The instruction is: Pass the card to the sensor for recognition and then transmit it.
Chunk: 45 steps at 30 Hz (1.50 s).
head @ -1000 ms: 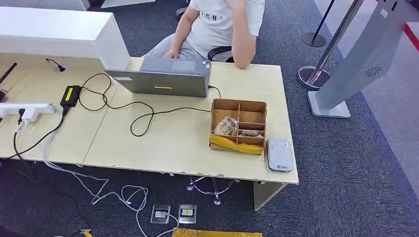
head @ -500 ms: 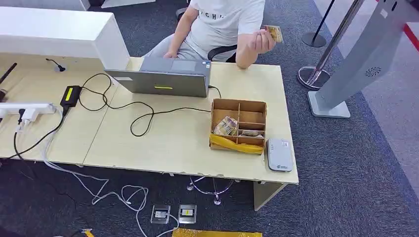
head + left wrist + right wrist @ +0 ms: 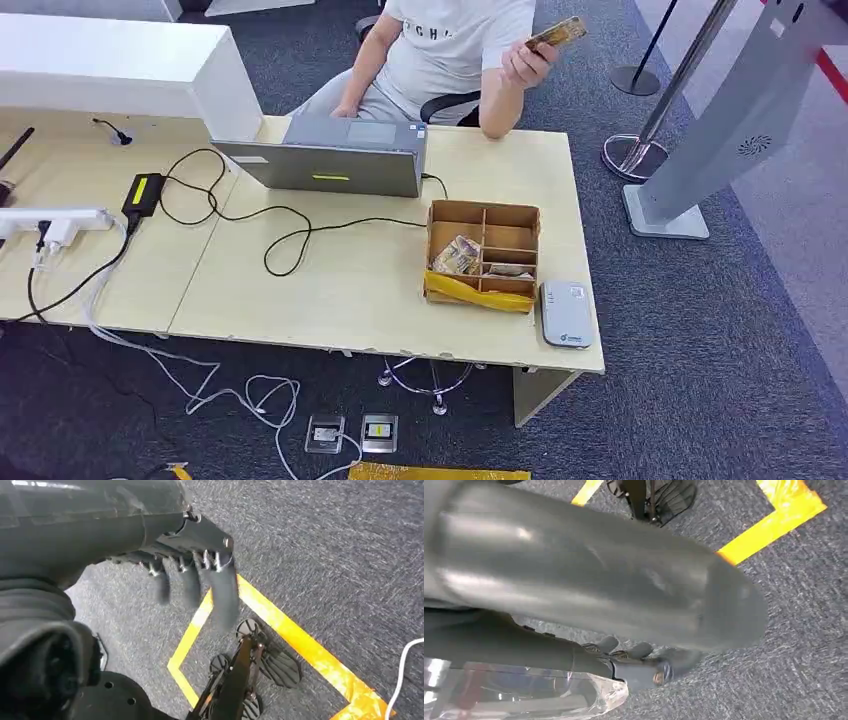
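Note:
A person seated behind the desk holds a gold-brown card (image 3: 557, 33) up in one raised hand, above the desk's far right corner. The sensor (image 3: 566, 313), a flat grey-white reader, lies at the desk's near right corner beside a cardboard compartment box (image 3: 484, 255). My left hand (image 3: 190, 555) hangs over the carpet with its fingers (image 3: 222, 597) bent and apart, holding nothing. My right hand (image 3: 614, 580) also hangs by the floor; its thick thumb covers most of the darker fingers (image 3: 644, 655), and nothing is in it.
A grey laptop (image 3: 330, 155), a power brick (image 3: 143, 192), a power strip (image 3: 55, 222) and looping black cables lie on the light wooden desk (image 3: 330, 290). A slanted grey kiosk stand (image 3: 720, 130) and stanchion posts stand to the right. Yellow floor tape (image 3: 300, 647) marks the carpet.
The person's hand came away from the body, brought a card into sight and lifted it higher, tilting it. My hands and the desk items are unchanged.

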{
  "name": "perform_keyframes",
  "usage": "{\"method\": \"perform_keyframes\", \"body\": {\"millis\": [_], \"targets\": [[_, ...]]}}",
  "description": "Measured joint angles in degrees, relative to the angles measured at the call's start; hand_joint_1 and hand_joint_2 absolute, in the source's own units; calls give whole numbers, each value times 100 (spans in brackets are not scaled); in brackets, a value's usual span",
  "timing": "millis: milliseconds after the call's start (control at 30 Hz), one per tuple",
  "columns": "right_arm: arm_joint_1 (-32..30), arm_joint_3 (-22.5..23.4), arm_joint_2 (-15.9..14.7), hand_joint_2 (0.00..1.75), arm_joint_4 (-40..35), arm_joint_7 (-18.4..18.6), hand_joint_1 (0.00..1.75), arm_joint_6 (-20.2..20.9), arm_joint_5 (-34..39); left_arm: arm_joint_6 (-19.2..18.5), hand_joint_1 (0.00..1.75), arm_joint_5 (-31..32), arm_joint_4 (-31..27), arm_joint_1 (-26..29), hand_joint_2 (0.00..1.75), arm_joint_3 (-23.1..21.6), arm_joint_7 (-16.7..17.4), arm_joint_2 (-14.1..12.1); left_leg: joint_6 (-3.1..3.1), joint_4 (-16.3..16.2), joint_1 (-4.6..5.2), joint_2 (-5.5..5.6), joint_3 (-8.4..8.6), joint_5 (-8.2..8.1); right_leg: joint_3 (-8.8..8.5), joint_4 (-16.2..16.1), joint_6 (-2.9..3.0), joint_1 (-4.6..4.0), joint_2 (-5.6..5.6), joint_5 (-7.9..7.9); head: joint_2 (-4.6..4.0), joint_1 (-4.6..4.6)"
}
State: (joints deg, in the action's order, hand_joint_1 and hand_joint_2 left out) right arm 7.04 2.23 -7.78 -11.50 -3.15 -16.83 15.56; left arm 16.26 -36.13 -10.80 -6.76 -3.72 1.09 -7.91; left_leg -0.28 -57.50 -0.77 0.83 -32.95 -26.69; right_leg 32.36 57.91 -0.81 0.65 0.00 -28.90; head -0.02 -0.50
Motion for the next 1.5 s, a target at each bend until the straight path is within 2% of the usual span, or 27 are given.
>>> {"method": "perform_keyframes", "body": {"millis": [267,367,467,600,667,833,1000,1033,1200,1333,1500], "targets": [[16,11,-265,0,0,-418,0,-42,453,28,0,-98,2,1,0,0,94,0,1,-1,3,0,-1,0,-1,0,-1,3,0,0,-2,-2],[136,74,-567,0,0,-535,0,-61,750,-61,0,-120,2,0,0,0,94,0,2,-1,13,0,0,-1,-1,0,-3,13,1,2,-2,-4],[438,208,-1194,0,-4,-407,0,135,907,-177,0,-96,2,1,0,-2,94,-2,8,-1,29,-2,0,3,1,0,-15,28,3,10,0,-2],[982,350,-2058,0,-100,-409,0,325,870,-271,0,-68,2,1,0,-9,42,-11,21,-4,42,-3,0,11,2,0,-31,43,7,20,0,0],[1237,369,-2395,0,-138,-363,0,352,833,-289,0,-63,2,-1,0,-20,35,-20,24,-5,44,-3,1,13,2,-1,-32,44,4,21,0,-2],[1736,512,-2947,0,-291,-548,0,404,784,-378,0,-20,4,9,0,-88,-20,-37,30,-5,49,0,-13,17,9,3,-35,48,-2,24,0,-7],[2962,522,-3681,0,-520,-404,0,673,314,-575,0,98,4,-8,0,-182,-129,-92,32,-4,58,-8,-12,20,18,9,-36,58,4,28,0,-2],[3234,514,-3796,175,-592,-387,0,749,162,-621,0,133,4,-7,0,-216,-151,-98,36,-4,57,-7,-15,22,16,10,-36,57,2,28,0,-7],[4531,185,-4035,175,-969,-367,0,1465,-641,-787,0,262,4,-12,0,-348,-293,-149,43,-4,55,1,-22,29,20,11,-38,55,-4,29,-2,-2],[5027,-118,-4035,175,-1331,-223,0,1488,-691,-813,0,269,4,-23,0,-431,-317,-160,45,-5,50,30,-25,32,17,10,-38,49,-34,28,0,-2],[5128,-359,-4035,175,-1574,-269,0,1482,-630,-813,0,269,4,-21,0,-529,-321,-166,45,-5,51,32,-32,31,20,9,-38,50,-35,28,0,-4]]}}
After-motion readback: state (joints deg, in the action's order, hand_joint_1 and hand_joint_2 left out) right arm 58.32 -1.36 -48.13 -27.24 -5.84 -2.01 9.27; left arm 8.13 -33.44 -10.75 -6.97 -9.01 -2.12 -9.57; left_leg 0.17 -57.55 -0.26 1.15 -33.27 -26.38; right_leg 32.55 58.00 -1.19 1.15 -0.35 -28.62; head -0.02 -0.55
